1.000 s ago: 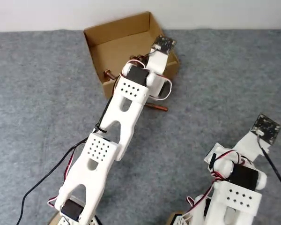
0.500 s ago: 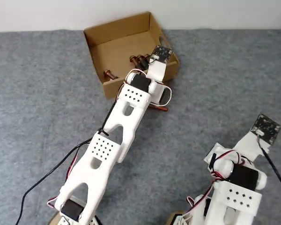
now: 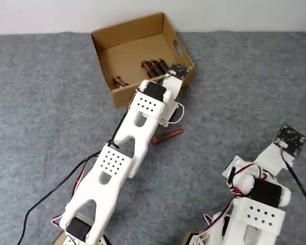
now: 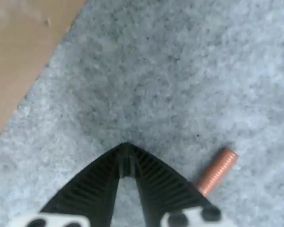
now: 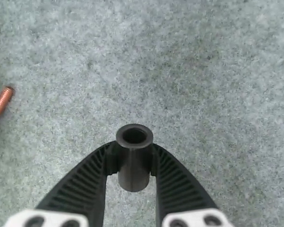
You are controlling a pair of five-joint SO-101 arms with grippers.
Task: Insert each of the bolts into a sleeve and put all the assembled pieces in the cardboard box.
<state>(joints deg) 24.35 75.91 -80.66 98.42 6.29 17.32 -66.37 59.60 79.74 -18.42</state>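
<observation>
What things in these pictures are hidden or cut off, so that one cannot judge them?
High view: the left arm covers the near corner of the cardboard box, so the count of assembled pieces is uncertain.
Left wrist view: the left pincer hides one end of the bolt.
Right wrist view: the picture's edge cuts off the bolt.

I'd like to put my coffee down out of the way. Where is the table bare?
The grey mat is bare left of the cardboard box and the left arm, and again between the box and the right arm. It is crowded by the box's near wall, where a loose bolt lies beside the left arm.
</observation>
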